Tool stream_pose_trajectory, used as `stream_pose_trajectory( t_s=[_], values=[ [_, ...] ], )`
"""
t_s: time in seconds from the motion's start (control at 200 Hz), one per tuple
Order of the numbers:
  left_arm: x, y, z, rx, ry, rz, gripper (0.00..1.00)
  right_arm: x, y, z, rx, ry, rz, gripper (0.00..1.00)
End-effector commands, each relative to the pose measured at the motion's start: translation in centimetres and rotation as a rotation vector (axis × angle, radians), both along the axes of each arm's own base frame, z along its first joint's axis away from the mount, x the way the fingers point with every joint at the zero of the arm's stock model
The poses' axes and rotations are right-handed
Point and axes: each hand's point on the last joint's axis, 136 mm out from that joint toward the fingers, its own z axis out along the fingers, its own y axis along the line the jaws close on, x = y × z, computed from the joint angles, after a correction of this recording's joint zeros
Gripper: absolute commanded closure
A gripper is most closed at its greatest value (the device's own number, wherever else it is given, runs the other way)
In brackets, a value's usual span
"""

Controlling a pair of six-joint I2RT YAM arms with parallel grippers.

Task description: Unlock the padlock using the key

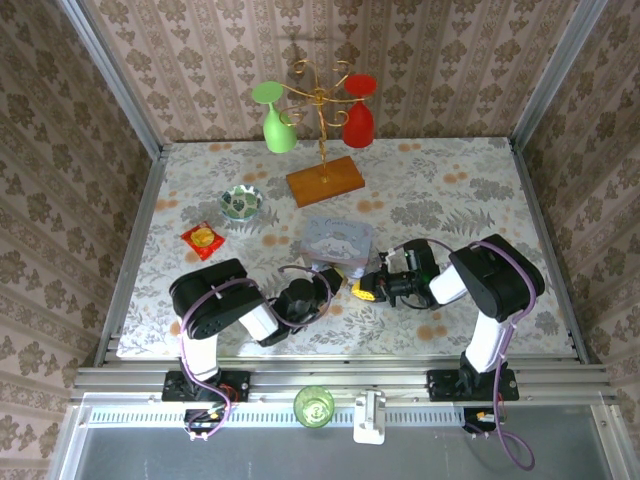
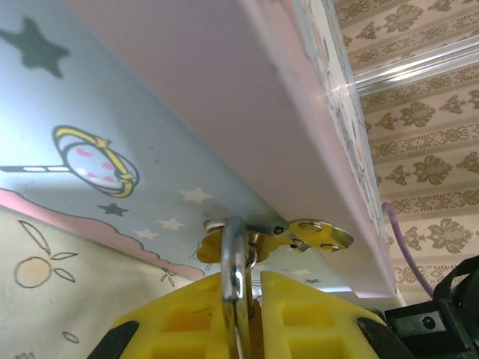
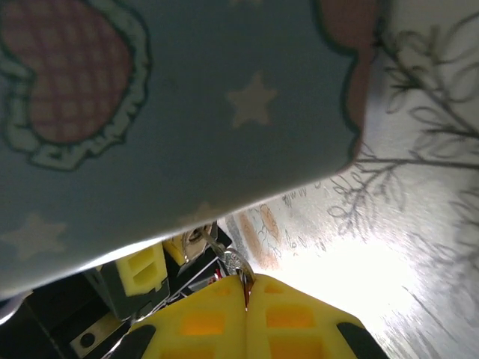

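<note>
Pale blue painted metal, printed with stars and cartoon figures, makes up the rectangular tin [image 1: 338,238] that sits near the middle of the floral-patterned table [image 1: 450,190]. At the tin's near edge, under the overhang of its lid, a small brass-coloured hasp [image 2: 318,235] juts out. The thin silvery shackle of the tiny brass-coloured padlock [image 2: 235,265] is threaded through it, so the padlock sits right against the tin's front. The left gripper [image 2: 243,299], with yellow pads, is clamped on the padlock just below the hasp, and the shackle rises out from between its fingers [image 2: 187,321].

The right gripper [image 3: 245,295] sits just beside the left one at the same near edge of the tin. Its yellow pads are pressed together on the tiny, thin, dull metal key [image 3: 233,262], a sliver that sticks out of the pinch toward the padlock. In the right wrist view the key's tip reaches a blurred bit of metal under the tin's edge; whether it is in the keyhole I cannot tell.

Beyond the tin stands a gold wire rack on a wooden block [image 1: 325,181], with a green glass [image 1: 278,125] and a red glass [image 1: 359,115] hung upside down. On the left arm's side of the tin lie a small clear glass dish [image 1: 241,203] and a red packet [image 1: 203,240], both well apart from it.
</note>
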Motion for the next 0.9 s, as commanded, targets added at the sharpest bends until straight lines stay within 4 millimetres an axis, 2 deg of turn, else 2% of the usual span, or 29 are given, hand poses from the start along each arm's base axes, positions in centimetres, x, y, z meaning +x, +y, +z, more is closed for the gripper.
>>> stream_pose_trajectory(
  t_s=[0.0,0.215,0.36,0.42,0.44,0.47,0.565,0.635,0.665,0.69,0.725,0.8,0.84,0.89],
  values=[
    [-2.2,-3.4,1.9,-0.093,-0.002,-0.143,1.00,1.3,0.5,-0.5,-0.052,-0.054,-0.074,1.00],
    [-2.7,-3.3,1.8,-0.082,-0.005,-0.154,1.00,2.6,-0.2,-0.5,0.009,-0.065,-0.146,1.00],
    [-3.1,-3.5,1.5,-0.076,-0.001,-0.156,1.00,3.8,0.0,1.0,-0.030,-0.169,-0.185,1.00],
    [-2.8,-3.1,1.3,-0.080,0.014,-0.139,1.00,3.4,0.2,1.0,-0.115,-0.219,-0.143,1.00],
    [-2.7,-2.9,1.3,-0.080,0.014,-0.136,1.00,2.9,0.1,0.7,-0.162,-0.229,-0.123,0.96],
    [-2.4,-2.8,1.2,-0.077,0.016,-0.132,1.00,2.2,-0.4,0.1,-0.242,-0.244,-0.097,0.89],
    [-2.1,-2.1,0.5,-0.063,0.028,-0.111,1.00,0.6,-2.6,-0.8,-0.447,-0.314,-0.034,0.89],
    [-1.9,-1.6,0.1,-0.053,0.032,-0.097,1.00,-0.1,-4.0,-0.7,-0.537,-0.364,-0.006,0.78],
    [-1.9,-1.6,0.1,-0.051,0.031,-0.096,1.00,-0.2,-4.6,-0.6,-0.577,-0.387,0.002,0.76],
    [-1.9,-1.5,0.0,-0.045,0.030,-0.095,1.00,-0.4,-5.0,-0.7,-0.605,-0.398,0.015,0.75],
    [-1.9,-1.3,-0.3,-0.043,0.039,-0.089,1.00,-0.5,-5.2,0.2,-0.618,-0.440,0.023,0.72],
    [-2.1,-0.7,-1.5,-0.029,0.075,-0.073,1.00,-0.8,-5.6,0.3,-0.660,-0.454,0.054,0.65],
    [-2.2,-0.4,-2.2,-0.021,0.093,-0.070,1.00,-0.9,-5.6,0.2,-0.665,-0.457,0.062,0.64],
    [-2.2,-0.2,-2.9,-0.007,0.102,-0.069,0.95,-1.0,-5.2,0.3,-0.666,-0.484,0.081,0.64]
  ],
)
